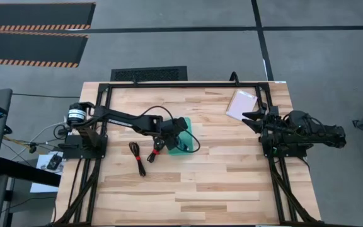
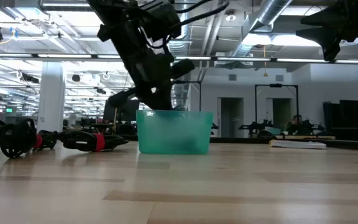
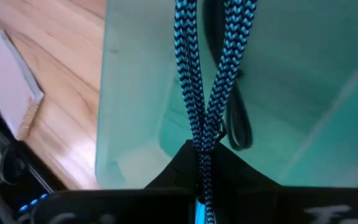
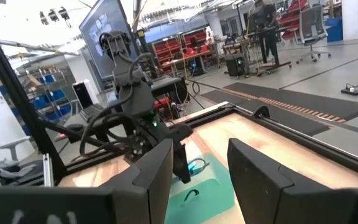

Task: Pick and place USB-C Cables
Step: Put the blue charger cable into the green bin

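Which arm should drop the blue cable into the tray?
The left. Its pincer is shut on the teal-blue cable right above the teal tray; the right pincer waits open at the table's far side.

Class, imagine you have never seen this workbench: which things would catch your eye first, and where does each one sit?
First, the braided blue-and-black cable, gripped by the left gripper and hanging over the translucent teal rectangular tray near the middle of the wooden table. Next, two black bundled cables with red ties lie on the wood beside the tray, on the left arm's side. The right gripper waits open at the table's right edge.
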Available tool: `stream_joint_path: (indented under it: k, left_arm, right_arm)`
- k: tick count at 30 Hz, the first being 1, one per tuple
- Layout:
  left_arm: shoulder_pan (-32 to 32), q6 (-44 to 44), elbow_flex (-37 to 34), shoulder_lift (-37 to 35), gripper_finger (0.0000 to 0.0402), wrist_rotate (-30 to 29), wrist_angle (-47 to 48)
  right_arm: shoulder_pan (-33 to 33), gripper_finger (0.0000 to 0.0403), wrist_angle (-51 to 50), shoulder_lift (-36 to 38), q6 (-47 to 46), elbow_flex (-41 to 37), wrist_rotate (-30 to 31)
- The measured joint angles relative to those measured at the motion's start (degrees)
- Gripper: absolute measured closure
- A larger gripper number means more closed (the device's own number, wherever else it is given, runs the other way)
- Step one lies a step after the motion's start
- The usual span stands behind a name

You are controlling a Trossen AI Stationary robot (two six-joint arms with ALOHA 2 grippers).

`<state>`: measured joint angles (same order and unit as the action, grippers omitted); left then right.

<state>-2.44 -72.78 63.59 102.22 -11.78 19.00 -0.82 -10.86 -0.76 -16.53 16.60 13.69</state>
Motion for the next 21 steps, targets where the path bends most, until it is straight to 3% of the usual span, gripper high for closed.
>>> stream_joint_path:
  k: [4, 17, 21]
  left_arm:
    - [0.0, 0.9, 0.3, 0.9, 0.0401, -1.6, -2.4]
    - [-0.8, 0.6, 0.4, 1.1, 0.0401, 1.5, -0.3]
    - [-0.8, 0.5, 0.4, 1.1, 0.038, 1.1, -0.5]
  right_arm:
    - [0.0, 0.0227, -0.4, 0.4, -0.4, 0.0, 0.0]
    - [0.0, 0.0227, -0.7, 0.4, -0.5, 0.0, 0.1]
    - [0.0, 0.0227, -0.7, 0.4, -0.6, 0.0, 0.1]
